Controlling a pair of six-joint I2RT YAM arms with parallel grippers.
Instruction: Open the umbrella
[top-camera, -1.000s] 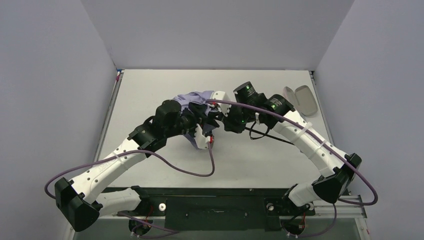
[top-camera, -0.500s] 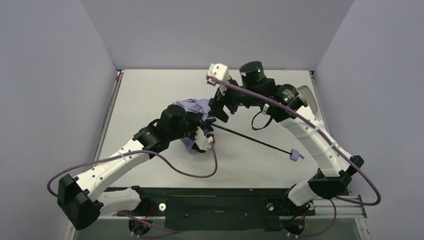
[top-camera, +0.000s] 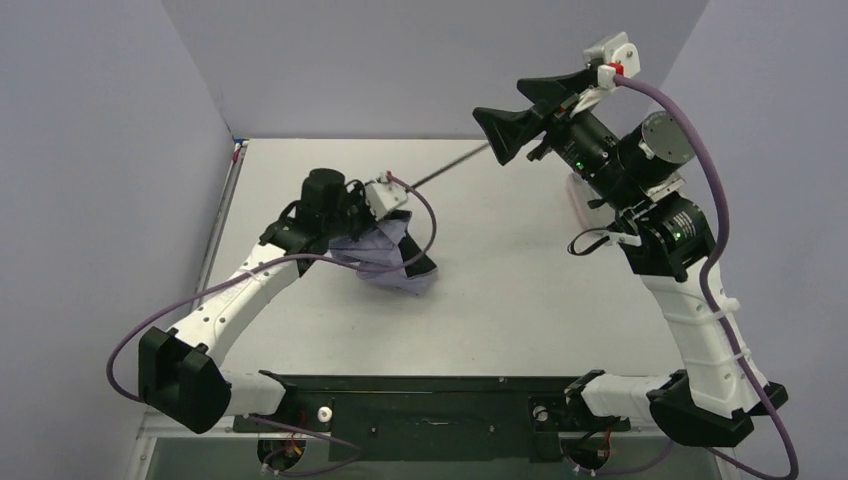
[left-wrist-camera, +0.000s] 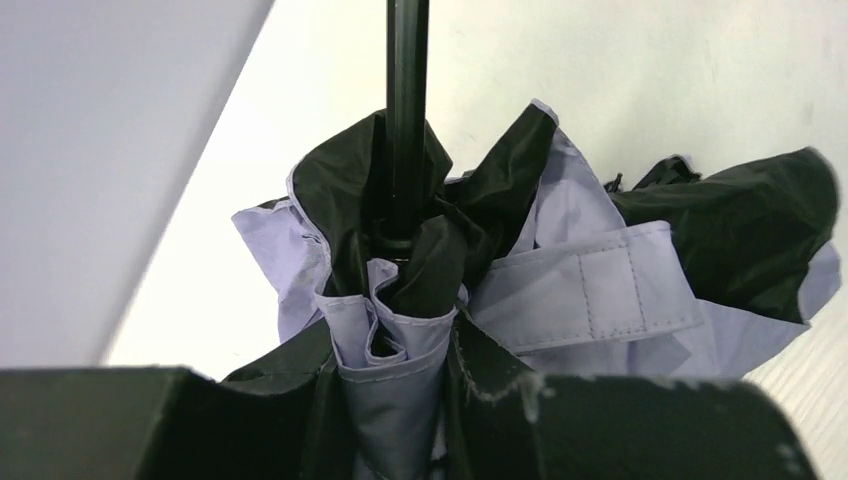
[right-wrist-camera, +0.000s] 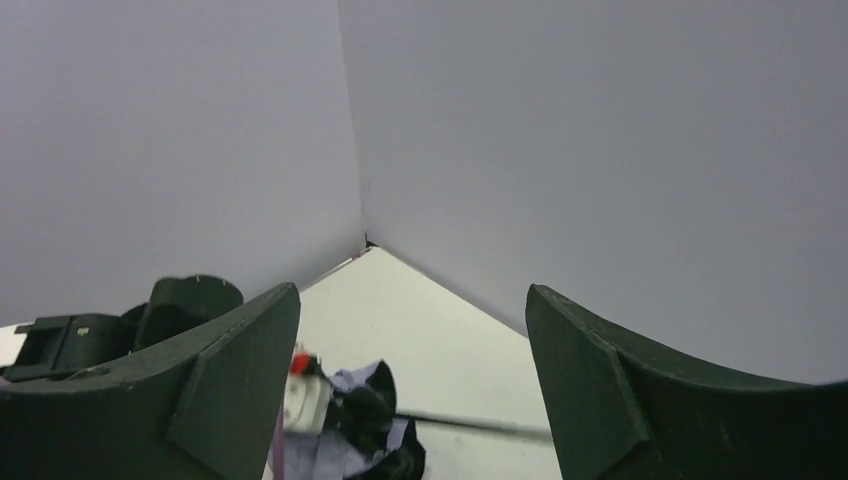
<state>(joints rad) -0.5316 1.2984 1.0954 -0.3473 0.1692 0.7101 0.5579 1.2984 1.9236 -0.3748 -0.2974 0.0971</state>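
I am holding the umbrella (top-camera: 385, 255) low over the table (top-camera: 500, 290), toward ten o'clock from the table's middle. My left gripper (left-wrist-camera: 440, 420) is pinching the gathered canopy (left-wrist-camera: 560, 290) near its base, its fingers (left-wrist-camera: 120, 420) pressed into the bunched lavender and black folds. The thin black shaft (top-camera: 455, 163) is running out of the bundle toward two o'clock, up to where my right gripper (top-camera: 515, 135) is hanging high above the far edge. In the right wrist view its fingers (right-wrist-camera: 230, 390) are standing wide apart with the walls, the table and the bundle showing far off between them, so I judge it is gripping nothing, though the handle is not visible to me in any view.

The canopy is not spread; the strap (left-wrist-camera: 600, 290) is hanging loose, so nothing looks to be binding the folds. To do this step well, I would be keeping the left grip firm on the fabric end without crushing the ribs, bringing the right fingers back down onto the shaft close to the bundle, finding the sliding collar there, and pushing it along the shaft line, not across it, since the shaft looks thin enough to bend. The pale case (top-camera: 578, 190) at two o'clock, mostly hidden behind the right arm, needs avoiding.
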